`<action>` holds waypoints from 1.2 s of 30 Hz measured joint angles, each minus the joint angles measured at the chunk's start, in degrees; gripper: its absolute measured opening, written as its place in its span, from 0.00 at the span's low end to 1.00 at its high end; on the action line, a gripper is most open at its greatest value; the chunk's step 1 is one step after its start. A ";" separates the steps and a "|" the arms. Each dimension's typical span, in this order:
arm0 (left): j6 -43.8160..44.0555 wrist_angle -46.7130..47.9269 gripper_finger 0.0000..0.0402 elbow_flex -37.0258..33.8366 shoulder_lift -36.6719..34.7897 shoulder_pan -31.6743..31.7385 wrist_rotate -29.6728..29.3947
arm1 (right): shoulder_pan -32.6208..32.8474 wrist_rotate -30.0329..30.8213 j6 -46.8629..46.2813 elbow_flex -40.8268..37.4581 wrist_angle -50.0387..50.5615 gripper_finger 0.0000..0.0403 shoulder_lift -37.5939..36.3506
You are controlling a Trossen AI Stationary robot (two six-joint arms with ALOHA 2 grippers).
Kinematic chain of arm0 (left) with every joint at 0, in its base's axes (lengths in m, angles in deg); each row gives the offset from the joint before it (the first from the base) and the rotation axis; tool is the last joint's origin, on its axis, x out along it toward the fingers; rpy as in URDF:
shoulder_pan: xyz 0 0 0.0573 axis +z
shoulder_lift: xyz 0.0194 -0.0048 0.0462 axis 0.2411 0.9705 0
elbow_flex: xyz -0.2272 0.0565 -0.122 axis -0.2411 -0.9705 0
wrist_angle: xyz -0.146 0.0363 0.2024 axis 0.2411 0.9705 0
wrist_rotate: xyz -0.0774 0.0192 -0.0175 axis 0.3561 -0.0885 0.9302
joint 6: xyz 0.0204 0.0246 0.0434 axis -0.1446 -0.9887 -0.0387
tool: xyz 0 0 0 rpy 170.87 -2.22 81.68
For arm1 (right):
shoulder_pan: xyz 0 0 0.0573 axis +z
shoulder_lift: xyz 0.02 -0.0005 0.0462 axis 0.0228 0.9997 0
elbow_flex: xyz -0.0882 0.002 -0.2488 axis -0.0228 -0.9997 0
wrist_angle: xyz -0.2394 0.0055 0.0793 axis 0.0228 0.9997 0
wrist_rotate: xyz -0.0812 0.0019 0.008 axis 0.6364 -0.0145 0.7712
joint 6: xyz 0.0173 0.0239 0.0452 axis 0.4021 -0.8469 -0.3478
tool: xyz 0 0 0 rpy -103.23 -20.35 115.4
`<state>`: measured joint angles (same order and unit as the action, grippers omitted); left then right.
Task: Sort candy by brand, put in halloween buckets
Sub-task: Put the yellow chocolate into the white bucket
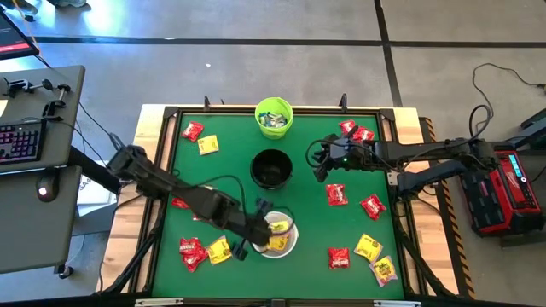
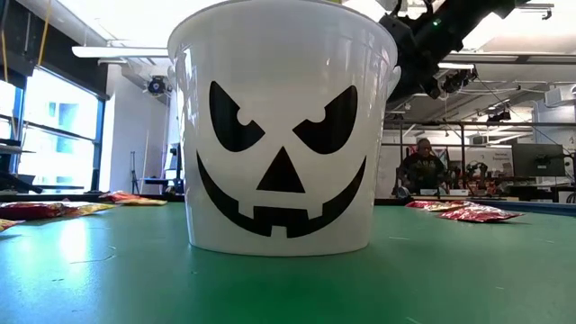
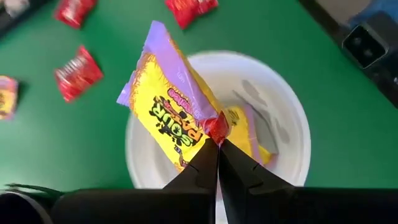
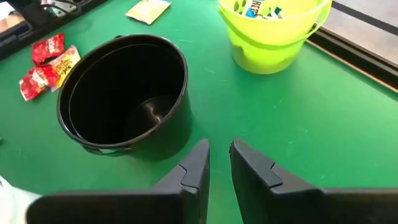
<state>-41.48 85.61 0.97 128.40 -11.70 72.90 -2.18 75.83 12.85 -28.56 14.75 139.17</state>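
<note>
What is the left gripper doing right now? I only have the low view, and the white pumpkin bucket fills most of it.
Observer: The left gripper is shut on a yellow candy packet, holding it directly above the open white bucket.
Operator: Anything in that bucket already?
Observer: Yes, another yellow packet lies inside it.
Operator: And the right gripper?
Observer: The right gripper holds nothing; it hangs over bare green mat just beside the black bucket, which looks empty.
Operator: What about the green bucket?
Observer: The lime green bucket at the far edge holds pale blue-white packets.
</note>
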 joint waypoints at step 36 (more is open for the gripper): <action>24.75 -0.02 0.26 2.45 0.32 -0.46 1.95 | 39.31 -12.08 -22.64 0.00 15.51 0.02 -0.95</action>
<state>-16.73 85.59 3.41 128.71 -12.16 74.85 37.13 63.75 -9.80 -28.56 30.26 138.22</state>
